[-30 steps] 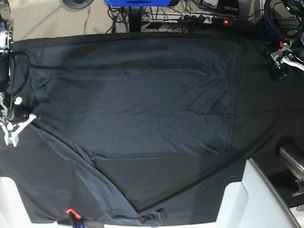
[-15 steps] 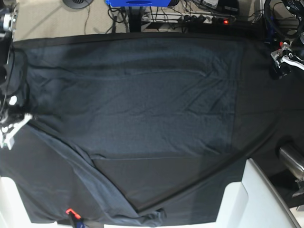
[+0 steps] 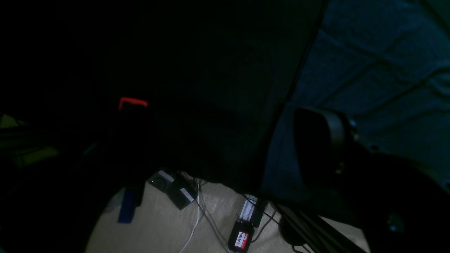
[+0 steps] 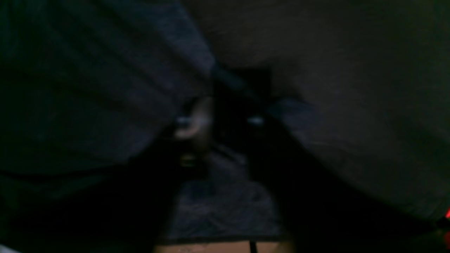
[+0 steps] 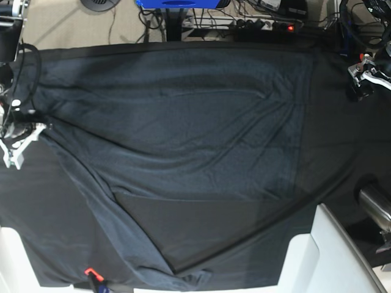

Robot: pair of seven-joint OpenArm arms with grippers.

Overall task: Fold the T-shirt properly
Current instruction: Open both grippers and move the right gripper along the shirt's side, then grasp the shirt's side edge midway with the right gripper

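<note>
The slate-grey T-shirt point(image 5: 183, 128) lies spread over most of the table, with diagonal creases running from its left edge. My right gripper point(image 5: 15, 149) hovers at that left edge, its white fingers touching the fabric. The right wrist view is dark and blurred: shirt fabric point(image 4: 88, 88) fills it and a fold runs up between two dim fingertips point(image 4: 191, 123); whether they pinch it is unclear. My left gripper point(image 5: 362, 76) sits off the shirt at the far right, over the black table cloth point(image 5: 342, 140). The left wrist view shows it point(image 3: 228, 133) open and empty, with the shirt point(image 3: 379, 70) beside it.
White blocks point(image 5: 330, 256) stand at the near right and near left corners. A metal cylinder point(image 5: 374, 204) juts in at the right edge. Cables and a power strip point(image 5: 263, 24) lie on the floor behind the table. A small red clip point(image 5: 90, 271) sits at the front edge.
My right gripper moved toward the far side with the shirt's left edge; the left part of the shirt shifted and new diagonal creases formed. The left arm stayed put.
</note>
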